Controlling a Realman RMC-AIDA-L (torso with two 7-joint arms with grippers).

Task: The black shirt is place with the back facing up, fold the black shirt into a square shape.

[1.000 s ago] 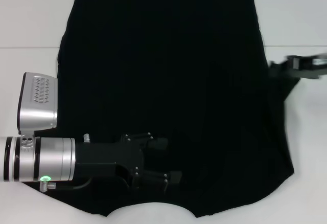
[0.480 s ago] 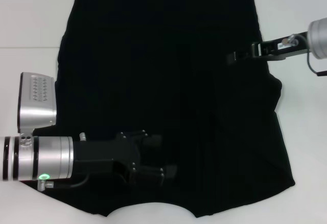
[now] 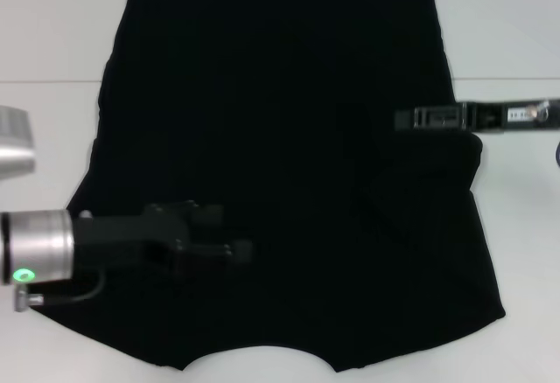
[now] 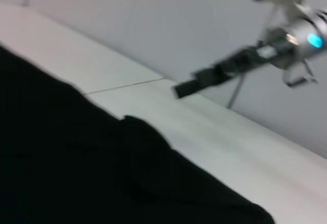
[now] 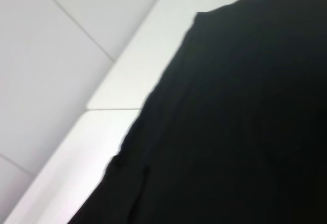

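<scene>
The black shirt (image 3: pixel 280 138) lies spread flat across the white table (image 3: pixel 52 33), filling most of it, with its sleeves folded inward over the body and one folded sleeve forming a raised bump near the shirt's right edge. The left gripper (image 3: pixel 229 245) reaches in over the shirt's near left part, low above the cloth; its dark fingers blend with the fabric, so I cannot tell how wide they stand. The right gripper (image 3: pixel 404 119) extends over the shirt's right edge just beyond the sleeve bump, seen edge-on, its opening likewise impossible to tell.
</scene>
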